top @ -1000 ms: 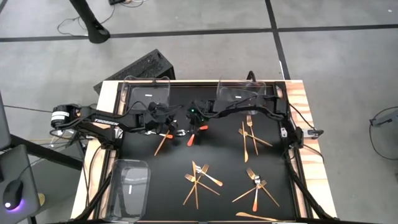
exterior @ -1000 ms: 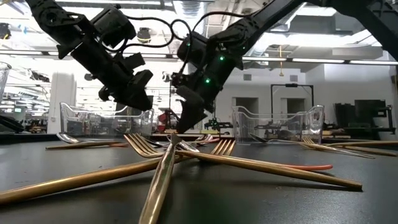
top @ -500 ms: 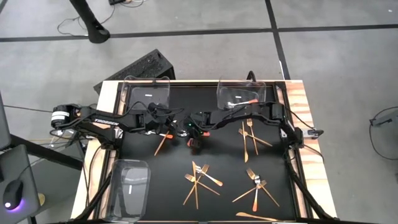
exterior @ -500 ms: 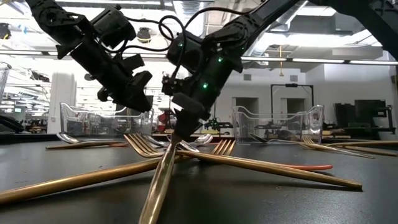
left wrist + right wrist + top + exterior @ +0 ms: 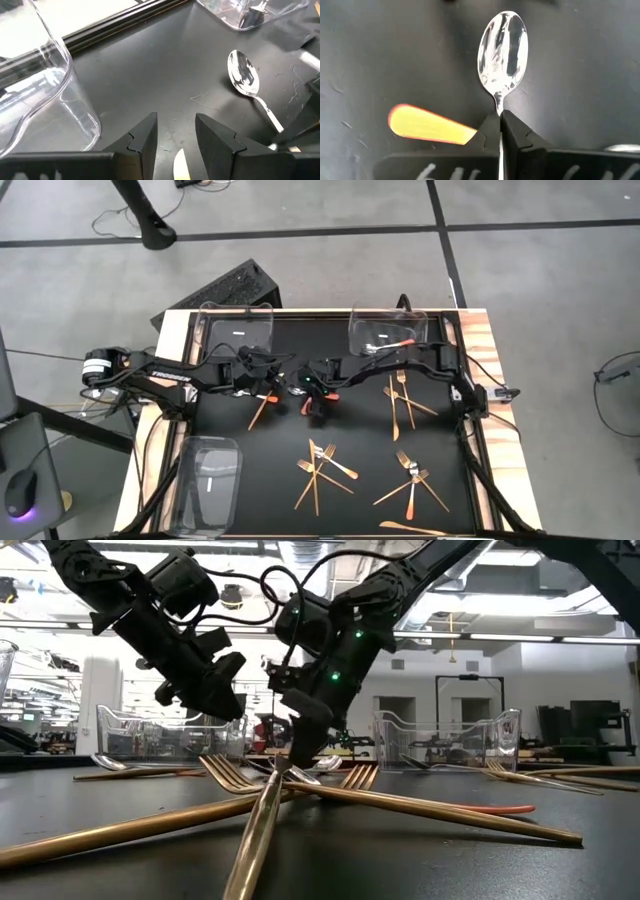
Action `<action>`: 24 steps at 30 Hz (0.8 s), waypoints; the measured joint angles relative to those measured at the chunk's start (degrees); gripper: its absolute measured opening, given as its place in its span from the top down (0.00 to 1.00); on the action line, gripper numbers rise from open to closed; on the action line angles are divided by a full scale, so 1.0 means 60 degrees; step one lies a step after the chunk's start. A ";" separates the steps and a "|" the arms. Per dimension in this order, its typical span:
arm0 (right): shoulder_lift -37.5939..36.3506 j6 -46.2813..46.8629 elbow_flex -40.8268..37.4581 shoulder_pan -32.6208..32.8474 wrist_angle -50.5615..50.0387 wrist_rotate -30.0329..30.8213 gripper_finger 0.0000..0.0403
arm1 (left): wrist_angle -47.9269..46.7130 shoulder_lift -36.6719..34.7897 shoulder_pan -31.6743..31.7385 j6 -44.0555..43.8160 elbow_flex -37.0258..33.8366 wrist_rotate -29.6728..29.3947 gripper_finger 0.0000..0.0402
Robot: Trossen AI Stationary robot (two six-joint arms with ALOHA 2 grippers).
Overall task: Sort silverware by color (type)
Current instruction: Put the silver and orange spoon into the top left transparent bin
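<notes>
Silverware lies scattered over a black mat on a wooden-edged table [image 5: 480, 340], seen from above. Near the mat's middle, the right gripper [image 5: 312, 406] is down at the surface with its fingers [image 5: 490, 131] pinched tight on the thin neck of a spoon [image 5: 501, 50]; the shiny silver bowl points away from the wrist camera, and an orange-yellow handle end [image 5: 427, 125] lies just beside the fingers on the mat. In the level view this gripper's tip [image 5: 298, 753] touches down among the utensils.

Just beside it, the left gripper [image 5: 262, 383] hangs above the mat with its fingers [image 5: 145, 140] part-way apart, a pale strip visible in the gap; what that strip is cannot be told. Another silver spoon [image 5: 245, 75] lies on the mat ahead of it.

Gold forks [image 5: 320, 465] are crossed in a heap on the mat's near middle, with a second heap [image 5: 412, 478] to the right and a third cluster [image 5: 402, 398] beyond that. Three clear trays stand at the edges: one at the far left [image 5: 238, 328], one at the far right [image 5: 388, 330] holding an orange-handled spoon [image 5: 385, 344], and one at the near left [image 5: 205, 485].
</notes>
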 joint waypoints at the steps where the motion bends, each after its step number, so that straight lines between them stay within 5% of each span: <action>1: -0.0059 -0.0092 -0.0008 0.0054 0.0002 0.0302 0.98 | 0.0000 0.0000 0.0001 -0.0068 0.0000 -0.0016 0.71; 9: -0.0685 -0.0636 -0.0022 0.0406 0.0265 0.3238 0.98 | 0.0277 0.0000 0.0002 -0.0206 0.0000 -0.0265 0.65; 15: -0.0656 -0.1474 -0.0025 0.0742 0.0966 0.4507 0.98 | 0.0916 0.0000 0.0124 0.0043 0.0000 -0.0293 0.53; 24: -0.0656 -0.3597 -0.0049 0.1255 0.1801 0.6614 0.98 | 0.0973 -0.0003 0.0848 0.0179 -0.0004 0.1448 0.39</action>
